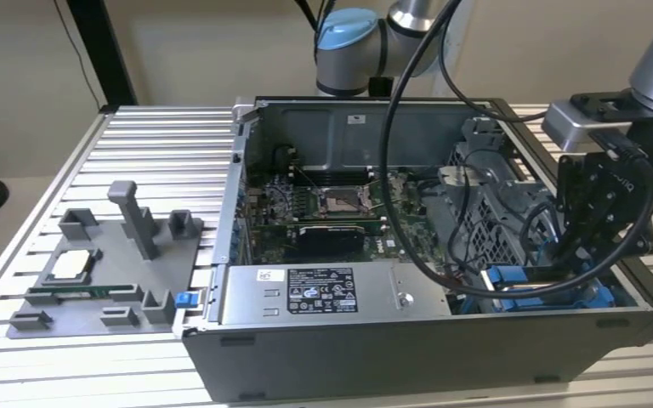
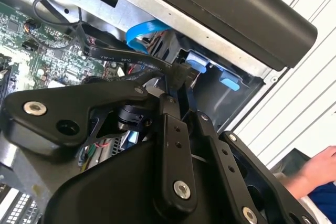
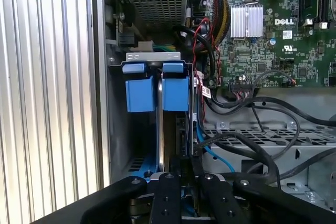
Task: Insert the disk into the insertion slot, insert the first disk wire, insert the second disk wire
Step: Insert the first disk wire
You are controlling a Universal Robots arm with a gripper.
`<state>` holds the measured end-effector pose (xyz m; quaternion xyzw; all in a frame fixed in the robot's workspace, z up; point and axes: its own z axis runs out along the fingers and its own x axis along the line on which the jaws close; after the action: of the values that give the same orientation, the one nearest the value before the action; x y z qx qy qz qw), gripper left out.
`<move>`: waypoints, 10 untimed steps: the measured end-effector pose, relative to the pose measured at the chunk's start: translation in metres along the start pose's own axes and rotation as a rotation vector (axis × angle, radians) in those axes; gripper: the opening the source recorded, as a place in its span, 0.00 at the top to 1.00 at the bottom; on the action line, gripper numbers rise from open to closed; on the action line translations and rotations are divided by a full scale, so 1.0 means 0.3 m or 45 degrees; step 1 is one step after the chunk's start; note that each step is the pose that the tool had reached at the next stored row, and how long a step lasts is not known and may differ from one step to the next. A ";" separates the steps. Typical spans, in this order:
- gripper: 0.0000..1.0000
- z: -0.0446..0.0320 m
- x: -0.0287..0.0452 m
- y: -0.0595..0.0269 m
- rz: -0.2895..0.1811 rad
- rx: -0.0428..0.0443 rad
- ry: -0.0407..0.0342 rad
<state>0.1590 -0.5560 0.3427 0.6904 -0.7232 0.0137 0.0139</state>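
The fingers (image 2: pixel 169 121) stand narrow, pinched on the black connector (image 2: pixel 181 73) at the end of a flat black wire (image 2: pixel 121 56). The wire trails off to one side of them and over the board. In the exterior view the fingers reach down into the open case (image 1: pixel 417 357), which sits on the ribbed metal surface (image 1: pixel 156 136).

Just beyond the fingertips is the disk (image 3: pixel 176 90). It is seen edge-on, and its two blue frame tabs stand side by side inside the grey slot (image 3: pixel 118 129). It looks seated, so the first step appears done. I cannot tell whether the connector touches the disk's socket or hangs just short of it.

The wire is likely light and limp, so it will not push or steer. Only the small plastic connector is stiff enough to hold, and the hold is there, on its flat sides. That shell is probably slick and narrow. It could twist between the pads if it meets the socket off-square, and its thin tongue would suffer from a forced, tilted push. The disk itself is rigid and fairly heavy — best handled by its blue frame, not its label face.

A person's hand (image 2: pixel 320 169) rests well off to the side of the fingers, outside the case.
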 end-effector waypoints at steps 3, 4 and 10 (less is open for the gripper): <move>1.00 0.001 0.000 0.000 0.000 0.000 0.0002; 1.00 0.002 0.000 0.000 0.000 0.000 0.0000; 1.00 0.005 0.000 0.002 0.000 0.000 -0.0001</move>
<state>0.1584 -0.5560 0.3412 0.6904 -0.7232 0.0137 0.0138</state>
